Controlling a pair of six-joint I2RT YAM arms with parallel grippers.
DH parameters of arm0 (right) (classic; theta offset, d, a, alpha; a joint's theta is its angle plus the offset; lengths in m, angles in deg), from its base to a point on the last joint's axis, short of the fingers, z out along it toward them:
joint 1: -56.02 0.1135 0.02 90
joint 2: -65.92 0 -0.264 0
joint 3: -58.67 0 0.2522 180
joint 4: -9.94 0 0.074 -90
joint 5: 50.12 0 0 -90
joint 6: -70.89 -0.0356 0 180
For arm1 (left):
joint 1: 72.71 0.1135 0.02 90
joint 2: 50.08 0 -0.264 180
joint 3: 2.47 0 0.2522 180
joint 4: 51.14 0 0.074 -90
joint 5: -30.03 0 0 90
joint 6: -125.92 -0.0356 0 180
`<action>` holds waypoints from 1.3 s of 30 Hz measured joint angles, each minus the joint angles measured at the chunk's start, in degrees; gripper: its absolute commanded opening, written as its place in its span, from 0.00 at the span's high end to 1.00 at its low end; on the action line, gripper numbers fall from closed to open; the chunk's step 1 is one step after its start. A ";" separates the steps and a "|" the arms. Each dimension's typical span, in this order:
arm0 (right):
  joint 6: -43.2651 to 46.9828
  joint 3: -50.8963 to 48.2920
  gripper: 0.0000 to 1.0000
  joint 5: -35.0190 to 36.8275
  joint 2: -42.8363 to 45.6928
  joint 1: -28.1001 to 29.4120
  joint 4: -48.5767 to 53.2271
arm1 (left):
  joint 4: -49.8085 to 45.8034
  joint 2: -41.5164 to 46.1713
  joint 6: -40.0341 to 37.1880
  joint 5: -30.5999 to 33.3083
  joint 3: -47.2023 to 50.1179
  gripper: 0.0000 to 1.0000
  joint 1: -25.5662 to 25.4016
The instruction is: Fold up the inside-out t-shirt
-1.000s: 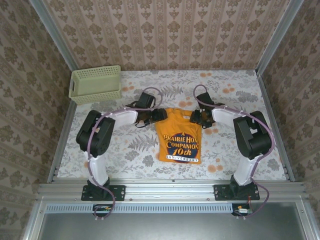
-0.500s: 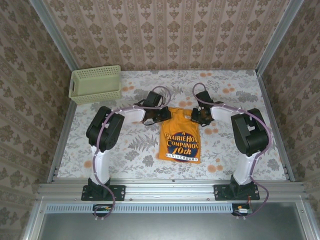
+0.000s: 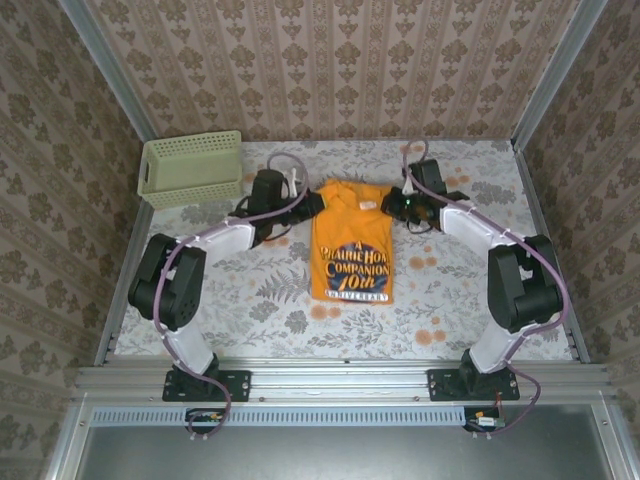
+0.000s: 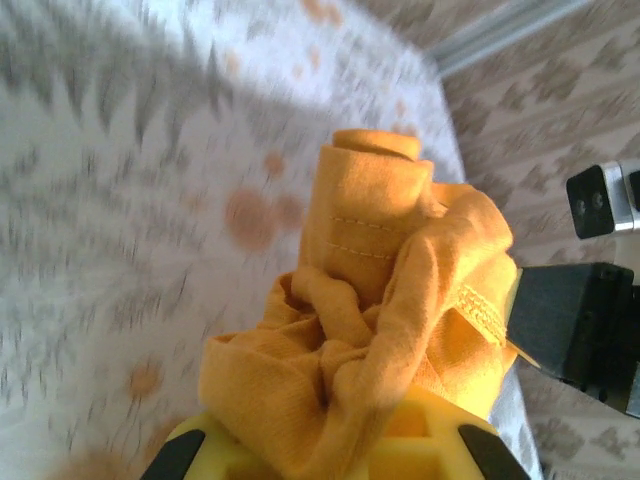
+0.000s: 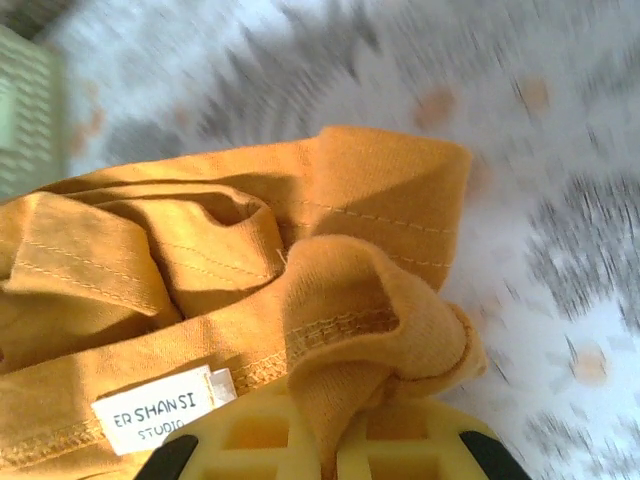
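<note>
Top external has the orange t-shirt (image 3: 350, 245) held up by its far end, print-up, over the middle of the desk (image 3: 250, 300), looking like a narrow strip. Left claw (image 3: 312, 203) and right claw (image 3: 392, 204) are each clamped tight on a bunched-up far corner of it, and the wrist cams show the fabric wadded between the fingers. The pale green basket (image 3: 192, 168) sits well apart in the far-left corner.

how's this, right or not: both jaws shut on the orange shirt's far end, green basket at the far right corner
Not right: the top external view shows the green basket at the far left corner. Both jaws are shut on the orange shirt's far end.
</note>
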 measured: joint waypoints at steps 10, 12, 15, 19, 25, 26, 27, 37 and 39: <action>3.43 15.98 1.00 -3.28 0.28 -1.53 -5.84 | 9.46 4.55 -4.13 -1.79 -6.97 1.00 4.94; 3.85 10.19 1.00 -3.98 2.75 -1.44 -8.37 | 13.03 7.61 -5.14 -2.16 -0.79 1.00 3.91; 3.87 -2.08 1.00 -4.92 6.64 -1.31 -11.91 | 18.69 10.73 -6.03 -2.29 10.45 1.00 1.16; 3.39 -19.06 1.00 -6.10 11.58 -1.07 -13.86 | 22.97 11.58 -6.01 -2.23 24.35 1.00 -5.22; 1.25 -31.01 1.00 -7.52 23.19 0.72 -11.32 | 23.50 15.56 -3.23 0.94 34.95 1.00 -14.14; 0.98 -31.04 1.00 -7.54 24.52 1.14 -11.08 | 23.39 17.22 -2.80 2.45 35.74 1.00 -15.06; 0.90 -30.95 1.00 -7.52 25.33 1.49 -11.10 | 23.30 18.53 -2.36 3.85 36.20 1.00 -15.67; 2.34 -15.04 1.00 -4.11 6.99 3.21 -3.45 | 18.82 12.66 4.85 15.19 34.27 1.00 -11.39; 2.84 -11.65 1.00 -3.82 2.84 3.32 -2.16 | 18.88 9.99 7.23 15.47 34.07 1.00 -9.27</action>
